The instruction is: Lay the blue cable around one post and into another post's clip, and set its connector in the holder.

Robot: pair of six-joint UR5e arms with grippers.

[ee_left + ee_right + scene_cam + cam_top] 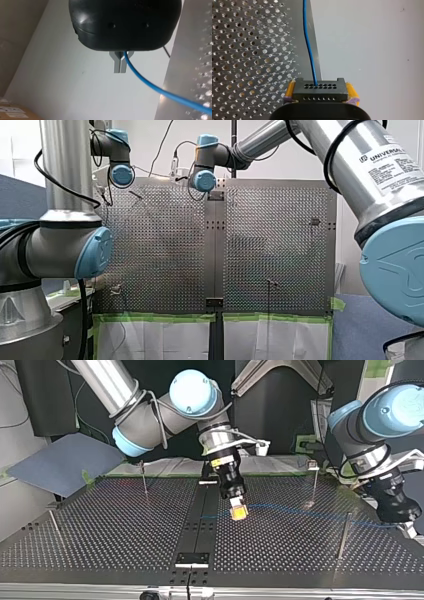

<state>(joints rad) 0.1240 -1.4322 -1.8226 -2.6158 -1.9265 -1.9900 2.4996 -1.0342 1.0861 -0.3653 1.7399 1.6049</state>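
Observation:
The blue cable (300, 511) stretches above the perforated table (100, 535) between my two grippers. In the top view my right gripper (238, 511), with yellow pads, hangs over the table just right of the middle strip. The right wrist view shows my right gripper (321, 88) shut on the black connector (320, 96), and the cable (309, 45) leaves the connector's face. My left gripper (402, 512), black, is at the top view's right edge. In the left wrist view its metal fingers (116, 65) are shut on the cable (160, 90).
Thin posts stand on the table: one (144, 480) at the top view's far left, one (315, 485) at the far right, one (344, 535) nearer on the right, one (55, 527) at the left edge. A black holder (192, 559) sits on the middle strip's near end.

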